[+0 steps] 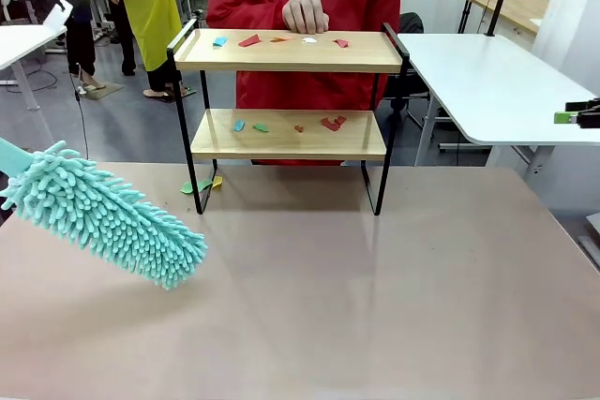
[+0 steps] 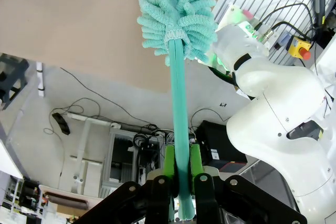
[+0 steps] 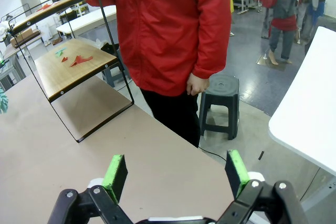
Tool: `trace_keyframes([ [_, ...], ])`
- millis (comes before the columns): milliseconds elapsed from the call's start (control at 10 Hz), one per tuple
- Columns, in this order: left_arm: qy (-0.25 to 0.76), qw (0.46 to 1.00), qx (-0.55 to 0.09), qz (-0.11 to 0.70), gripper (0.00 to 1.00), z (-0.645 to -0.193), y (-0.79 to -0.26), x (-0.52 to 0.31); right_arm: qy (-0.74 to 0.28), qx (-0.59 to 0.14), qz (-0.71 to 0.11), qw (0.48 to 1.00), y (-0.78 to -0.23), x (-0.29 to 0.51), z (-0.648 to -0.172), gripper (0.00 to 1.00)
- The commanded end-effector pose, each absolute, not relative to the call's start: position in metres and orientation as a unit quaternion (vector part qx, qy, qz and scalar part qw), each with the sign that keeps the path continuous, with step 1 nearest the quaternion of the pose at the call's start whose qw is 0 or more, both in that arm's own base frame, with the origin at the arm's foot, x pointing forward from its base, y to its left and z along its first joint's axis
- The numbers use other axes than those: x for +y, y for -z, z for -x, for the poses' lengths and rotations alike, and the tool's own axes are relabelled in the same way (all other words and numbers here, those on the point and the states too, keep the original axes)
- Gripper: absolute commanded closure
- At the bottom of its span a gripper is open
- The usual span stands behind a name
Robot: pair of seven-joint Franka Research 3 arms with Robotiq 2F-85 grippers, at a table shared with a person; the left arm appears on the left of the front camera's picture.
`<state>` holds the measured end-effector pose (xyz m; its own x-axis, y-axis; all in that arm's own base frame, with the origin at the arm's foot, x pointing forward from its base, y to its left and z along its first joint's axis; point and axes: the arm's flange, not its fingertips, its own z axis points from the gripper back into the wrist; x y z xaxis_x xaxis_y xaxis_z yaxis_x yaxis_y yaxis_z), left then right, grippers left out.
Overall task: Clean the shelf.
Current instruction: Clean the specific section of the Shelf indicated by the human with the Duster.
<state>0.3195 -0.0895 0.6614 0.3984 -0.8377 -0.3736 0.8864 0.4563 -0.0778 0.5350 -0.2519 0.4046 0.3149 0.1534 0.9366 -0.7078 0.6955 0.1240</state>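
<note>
The shelf [image 1: 287, 51] stands at the table's far middle, with coloured paper scraps [image 1: 249, 40] on its top board and more scraps [image 1: 330, 124] on the lower board. A person in red stands behind it, one hand [image 1: 305, 12] at the top board's far edge. A fluffy teal duster [image 1: 108, 214] hangs over the table's left side. In the left wrist view my left gripper [image 2: 181, 179] is shut on the duster's handle [image 2: 178, 108]. My right gripper [image 3: 177, 174] is open and empty, off the table's right side, facing the shelf [image 3: 68, 72].
A few scraps [image 1: 202, 185] lie on the brown table [image 1: 356, 297] by the shelf's left front leg. A white table [image 1: 497, 81] stands at the right, and a dark stool [image 3: 220, 103] sits beside the person. More people stand far off at the left.
</note>
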Motion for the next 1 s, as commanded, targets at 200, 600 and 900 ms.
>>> trace_keyframes([
  [200,0.516,0.835,0.178,-0.063,0.87,-0.3187,-0.6645,-0.0888,-0.283,-0.513,-0.269,0.764,-0.4062,-0.2500,-0.5344,0.00],
  [600,0.516,0.835,0.178,-0.063,0.87,-0.3187,-0.6645,-0.0888,-0.283,-0.513,-0.269,0.764,-0.4062,-0.2500,-0.5344,0.00],
  [900,0.516,0.835,0.178,-0.063,0.87,-0.3187,-0.6645,-0.0888,-0.283,-0.513,-0.269,0.764,-0.4062,-0.2500,-0.5344,0.00],
])
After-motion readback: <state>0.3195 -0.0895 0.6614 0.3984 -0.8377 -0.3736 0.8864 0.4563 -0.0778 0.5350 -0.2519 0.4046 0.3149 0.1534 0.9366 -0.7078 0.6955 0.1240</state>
